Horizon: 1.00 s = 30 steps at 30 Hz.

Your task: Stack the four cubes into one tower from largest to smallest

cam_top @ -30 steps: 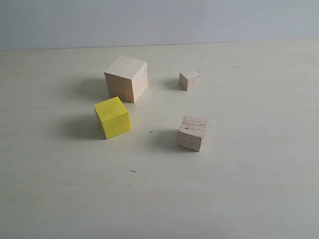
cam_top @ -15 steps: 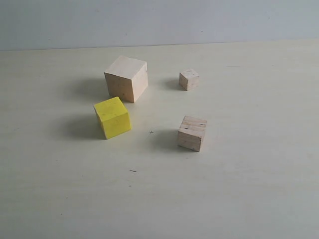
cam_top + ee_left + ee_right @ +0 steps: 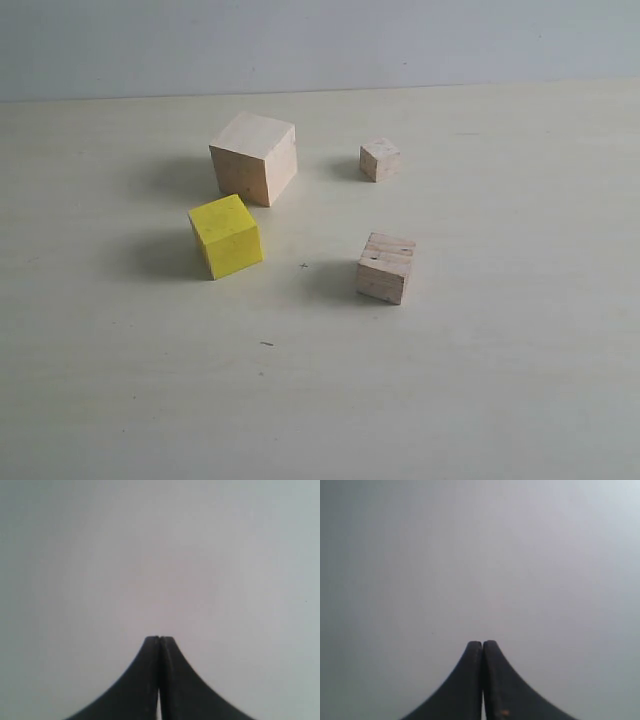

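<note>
1. We see the four cubes standing singly on the tabletop (image 3: 500, 400), none stacked.
2. The largest pale cube (image 3: 254, 157) sits toward the far edge, with the smallest pale cube (image 3: 379, 159) apart on its right.
3. The yellow cube (image 3: 226, 236) stands just in front of the largest, and the grooved cube (image 3: 385, 267) is well apart to the right.
4. Our left gripper (image 3: 159, 639) and right gripper (image 3: 482, 643) are both clenched on nothing.

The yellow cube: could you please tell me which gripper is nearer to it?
Likely left, though unconfirmed. The yellow cube sits left of centre in the exterior view, the left arm's side. Neither gripper appears there; the left gripper and right gripper, both shut, see no cube.
</note>
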Each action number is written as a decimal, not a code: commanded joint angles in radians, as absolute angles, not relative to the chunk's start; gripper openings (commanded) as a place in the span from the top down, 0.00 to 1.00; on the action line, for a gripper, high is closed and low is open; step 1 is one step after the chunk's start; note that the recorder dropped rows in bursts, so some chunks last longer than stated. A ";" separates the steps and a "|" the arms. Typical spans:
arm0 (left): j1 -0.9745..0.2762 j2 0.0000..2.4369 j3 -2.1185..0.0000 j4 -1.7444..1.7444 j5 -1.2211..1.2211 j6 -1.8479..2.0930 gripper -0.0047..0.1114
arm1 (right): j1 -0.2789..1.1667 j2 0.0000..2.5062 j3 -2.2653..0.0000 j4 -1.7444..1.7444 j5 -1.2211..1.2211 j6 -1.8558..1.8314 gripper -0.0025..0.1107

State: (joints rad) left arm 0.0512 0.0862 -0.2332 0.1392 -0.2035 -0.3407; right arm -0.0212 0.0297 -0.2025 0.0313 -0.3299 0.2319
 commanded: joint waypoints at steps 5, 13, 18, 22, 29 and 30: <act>-0.110 0.470 -0.523 0.235 0.007 -0.352 0.96 | 0.077 0.248 -0.485 0.022 -0.098 0.237 0.98; -0.322 0.862 -0.756 0.226 0.458 -0.175 0.96 | 0.203 0.576 -0.687 0.022 0.359 0.191 0.98; -0.394 1.016 -0.809 0.226 0.551 -0.153 0.96 | 0.239 0.760 -0.709 0.032 0.583 0.162 0.98; -0.401 1.064 -0.809 0.221 0.541 -0.157 0.96 | 0.239 0.850 -0.709 0.034 0.631 0.160 0.98; -0.401 1.083 -0.800 0.210 0.515 -0.164 0.96 | 0.239 0.886 -0.709 0.018 0.610 0.160 0.98; -0.401 1.083 -0.793 0.210 0.513 -0.164 0.96 | 0.239 0.886 -0.709 0.018 0.598 0.160 0.98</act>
State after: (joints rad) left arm -0.3944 1.0804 -0.7975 0.2235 0.5313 -0.1575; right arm 0.2352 0.8827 -0.7015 0.0278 0.6330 0.1677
